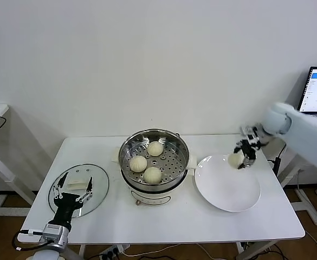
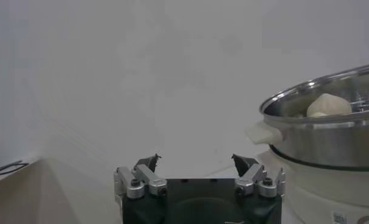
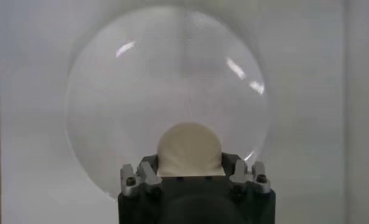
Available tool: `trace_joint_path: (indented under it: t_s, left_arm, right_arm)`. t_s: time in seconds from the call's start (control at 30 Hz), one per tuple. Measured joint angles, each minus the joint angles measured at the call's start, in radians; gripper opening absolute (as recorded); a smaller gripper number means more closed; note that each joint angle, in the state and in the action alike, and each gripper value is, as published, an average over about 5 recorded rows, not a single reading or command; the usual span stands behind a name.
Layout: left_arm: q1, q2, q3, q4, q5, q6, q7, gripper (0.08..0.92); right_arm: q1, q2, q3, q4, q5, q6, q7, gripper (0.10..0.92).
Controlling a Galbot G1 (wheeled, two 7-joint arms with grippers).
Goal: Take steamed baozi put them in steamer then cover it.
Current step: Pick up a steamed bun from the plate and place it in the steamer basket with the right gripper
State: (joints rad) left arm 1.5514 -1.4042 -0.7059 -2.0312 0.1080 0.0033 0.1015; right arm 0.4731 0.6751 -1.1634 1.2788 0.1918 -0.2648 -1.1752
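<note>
Above the white plate (image 1: pixel 228 192), right gripper (image 1: pixel 243 155) clasps a baozi (image 1: pixel 235 160).

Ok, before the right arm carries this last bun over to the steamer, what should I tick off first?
1. Right hand shut on the fourth baozi: ok.
2. Bun lifted clear of the white plate: ok, it hangs above the plate's rim.
3. Free spot on the steamer tray: ok, three buns inside, gap on the right.
4. Steamer uncovered: ok, glass lid lies on the table to its left.
5. Left hand out of the path: ok, open above the lid.
6. Grip firmness: cannot tell.
</note>
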Motion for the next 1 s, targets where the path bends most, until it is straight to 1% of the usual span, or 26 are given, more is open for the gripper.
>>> trace_joint_path:
  t_s: [0.23,0.5,0.73,1.0]
  left_arm:
    - [-0.010,0.013,-0.012,0.005,-0.017,-0.001,0.011,0.823]
    - [-0.014,0.019,-0.030,0.009,-0.032,-0.002,0.018,0.823]
    - [-0.010,0.020,-0.044,0.007,-0.045,-0.001,0.018,0.823]
    - [-0.003,0.023,-0.058,-0.001,-0.053,0.000,0.019,0.823]
  right_arm:
    - [0.244,0.064,-0.192,0.128,0.187,-0.096,0.012,0.679]
    - [0.375,0.201,-0.297,0.172,0.344,-0.176,0.032,0.681]
    - [0.368,0.336,-0.312,0.135,0.383,-0.208,0.037,0.687]
    - [0.291,0.454,-0.295,0.038,0.356,-0.222,0.037,0.687]
